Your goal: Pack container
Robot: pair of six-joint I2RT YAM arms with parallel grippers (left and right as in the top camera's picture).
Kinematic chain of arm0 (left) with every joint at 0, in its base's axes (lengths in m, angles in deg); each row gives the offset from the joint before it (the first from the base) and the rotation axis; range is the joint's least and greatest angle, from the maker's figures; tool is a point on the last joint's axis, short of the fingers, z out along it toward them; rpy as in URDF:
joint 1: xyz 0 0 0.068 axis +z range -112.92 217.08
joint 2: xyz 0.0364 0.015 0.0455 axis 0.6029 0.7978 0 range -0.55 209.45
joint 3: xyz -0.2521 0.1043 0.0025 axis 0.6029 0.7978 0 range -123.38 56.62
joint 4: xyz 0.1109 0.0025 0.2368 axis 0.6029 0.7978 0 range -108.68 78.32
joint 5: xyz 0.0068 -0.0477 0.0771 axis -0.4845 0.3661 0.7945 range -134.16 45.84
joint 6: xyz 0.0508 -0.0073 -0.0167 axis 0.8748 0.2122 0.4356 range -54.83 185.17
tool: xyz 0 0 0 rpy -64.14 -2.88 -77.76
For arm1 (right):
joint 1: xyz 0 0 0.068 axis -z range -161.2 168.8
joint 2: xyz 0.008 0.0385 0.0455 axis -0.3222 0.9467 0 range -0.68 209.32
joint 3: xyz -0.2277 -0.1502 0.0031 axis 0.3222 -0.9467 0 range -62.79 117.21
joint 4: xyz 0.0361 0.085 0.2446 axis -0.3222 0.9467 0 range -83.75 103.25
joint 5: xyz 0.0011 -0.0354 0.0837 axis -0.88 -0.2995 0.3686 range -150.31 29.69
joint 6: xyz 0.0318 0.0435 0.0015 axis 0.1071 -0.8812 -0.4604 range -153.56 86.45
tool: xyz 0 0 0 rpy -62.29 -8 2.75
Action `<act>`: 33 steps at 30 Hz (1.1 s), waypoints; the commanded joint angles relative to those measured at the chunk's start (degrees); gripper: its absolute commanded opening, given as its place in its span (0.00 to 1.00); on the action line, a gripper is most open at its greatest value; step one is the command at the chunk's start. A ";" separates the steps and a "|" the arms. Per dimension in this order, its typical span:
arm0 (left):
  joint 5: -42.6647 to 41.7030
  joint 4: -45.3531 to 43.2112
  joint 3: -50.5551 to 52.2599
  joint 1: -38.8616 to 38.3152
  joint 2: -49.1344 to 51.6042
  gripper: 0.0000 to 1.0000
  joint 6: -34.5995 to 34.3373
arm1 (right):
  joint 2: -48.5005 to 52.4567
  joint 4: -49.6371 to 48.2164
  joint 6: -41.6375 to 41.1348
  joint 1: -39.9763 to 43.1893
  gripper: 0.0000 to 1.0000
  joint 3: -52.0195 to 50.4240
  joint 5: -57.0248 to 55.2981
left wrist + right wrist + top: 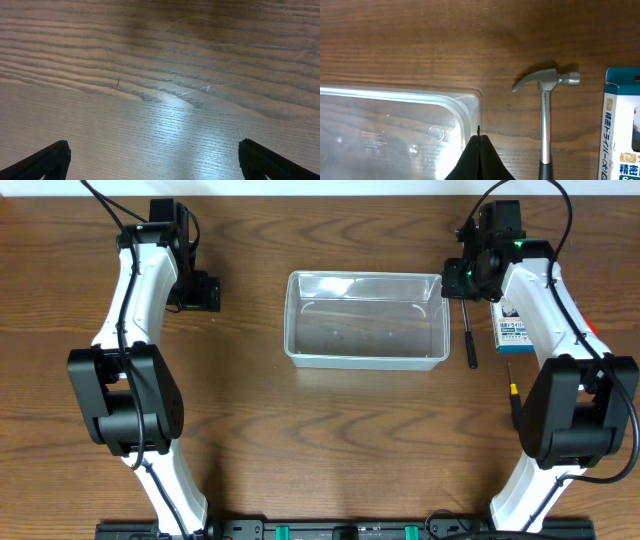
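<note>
A dark wood-grain table [320, 440] fills the scene. Nearest the robot's base, on its right side, a small yellow-and-black item [514, 392] lies partly hidden behind the right arm. Farther on, a blue-and-white box [512, 328] lies beside a hammer [546, 120] with a steel claw head and a black grip, the two near each other but apart. The container [365, 362], a clear plastic tub with rounded corners, sits at the table's middle between the two arms, with the hammer just off its right side. The right gripper [478, 136], its fingers pressed together and gripping nothing, hangs over the tub's far right corner. Across the table, well apart from the tub, the left gripper [154, 152] hangs above the wood with its fingers spread wide.
</note>
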 commanded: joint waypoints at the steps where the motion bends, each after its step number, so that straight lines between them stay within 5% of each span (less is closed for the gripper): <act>1: 0.48 0.28 0.26 -0.02 1.03 0.98 -0.50 | -0.07 -0.15 0.39 -0.72 0.01 -0.20 1.16; 33: 0.48 0.28 0.26 -0.02 1.03 0.98 -0.50 | -0.07 -0.33 1.62 0.31 0.01 0.59 1.88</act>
